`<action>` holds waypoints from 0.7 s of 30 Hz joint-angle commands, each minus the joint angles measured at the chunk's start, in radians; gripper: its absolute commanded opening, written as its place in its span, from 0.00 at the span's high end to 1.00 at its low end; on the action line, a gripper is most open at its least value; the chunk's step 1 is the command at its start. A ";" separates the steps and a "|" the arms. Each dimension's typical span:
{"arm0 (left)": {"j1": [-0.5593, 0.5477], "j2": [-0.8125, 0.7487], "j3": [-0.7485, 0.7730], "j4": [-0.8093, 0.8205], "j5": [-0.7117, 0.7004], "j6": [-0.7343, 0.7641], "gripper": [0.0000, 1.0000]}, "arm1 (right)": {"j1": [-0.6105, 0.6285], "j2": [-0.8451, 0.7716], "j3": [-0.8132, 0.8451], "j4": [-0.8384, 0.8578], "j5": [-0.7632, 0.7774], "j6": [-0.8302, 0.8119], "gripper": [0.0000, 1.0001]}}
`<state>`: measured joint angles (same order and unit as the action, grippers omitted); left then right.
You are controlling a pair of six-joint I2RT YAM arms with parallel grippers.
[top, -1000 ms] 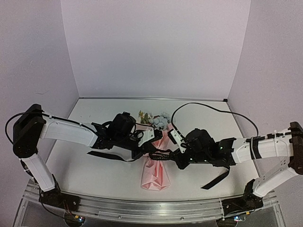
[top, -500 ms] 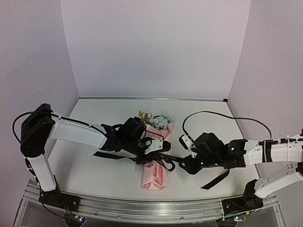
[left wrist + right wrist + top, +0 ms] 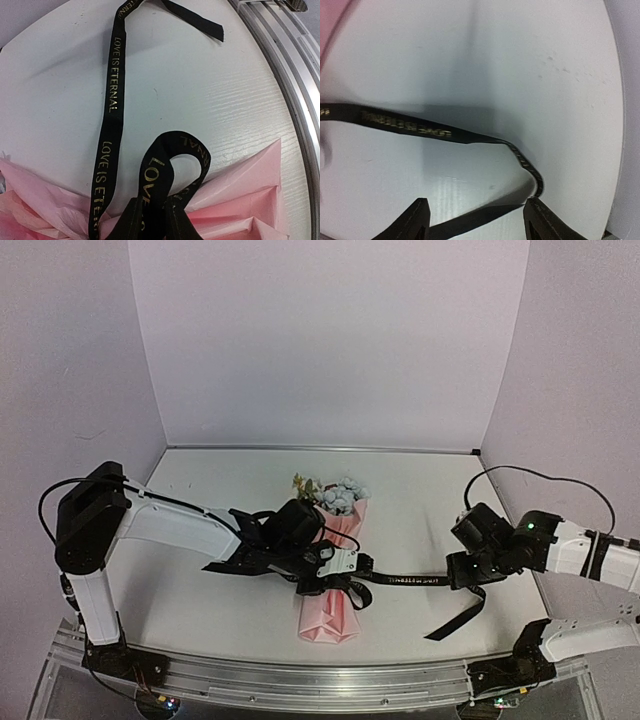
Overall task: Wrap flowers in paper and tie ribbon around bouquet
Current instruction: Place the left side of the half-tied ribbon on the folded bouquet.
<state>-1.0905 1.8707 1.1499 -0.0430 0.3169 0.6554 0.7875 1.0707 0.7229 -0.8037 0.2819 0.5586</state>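
The bouquet lies mid-table, with the flowers (image 3: 337, 495) at its far end and the pink paper (image 3: 330, 618) as a cone towards me. My left gripper (image 3: 343, 566) sits over the cone's waist. In the left wrist view its fingers (image 3: 186, 226) stand close together on the base of a loop of the black ribbon (image 3: 172, 152), above the paper (image 3: 240, 200). The ribbon (image 3: 410, 581) runs right to my right gripper (image 3: 463, 573). The right gripper (image 3: 480, 217) is open, and the ribbon (image 3: 410, 127) lies loose on the table between its fingers.
One ribbon tail (image 3: 452, 623) trails towards the front right and another (image 3: 222, 566) lies left of the bouquet. An aluminium rail (image 3: 320, 682) runs along the near table edge. Lilac walls close in the back and sides. A black cable (image 3: 540, 480) arcs over the right arm.
My right gripper has opened, let the ribbon go and drawn back to the right. The left gripper has shifted right over the cone's waist. The ribbon now stretches out to the right.
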 commanded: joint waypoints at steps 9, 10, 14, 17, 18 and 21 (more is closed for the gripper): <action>-0.005 -0.044 -0.020 0.155 -0.089 -0.035 0.48 | -0.219 0.041 -0.125 -0.090 -0.024 0.147 0.25; -0.005 -0.054 -0.029 0.173 -0.097 -0.045 0.44 | -0.225 0.053 -0.134 -0.074 -0.031 0.154 0.25; -0.005 -0.093 -0.047 0.212 -0.111 -0.080 0.31 | -0.247 0.108 -0.159 -0.015 -0.056 0.180 0.26; -0.005 -0.117 -0.054 0.228 -0.110 -0.106 0.27 | -0.260 0.138 -0.171 0.015 -0.061 0.192 0.29; -0.004 -0.125 -0.057 0.232 -0.107 -0.114 0.26 | -0.263 0.146 -0.175 0.029 -0.063 0.194 0.31; -0.003 -0.146 -0.069 0.263 -0.114 -0.141 0.24 | -0.268 0.184 -0.172 0.054 -0.074 0.188 0.42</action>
<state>-1.0924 1.8022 1.0904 0.1282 0.2146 0.5678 0.5299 1.2151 0.5529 -0.8030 0.2188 0.7251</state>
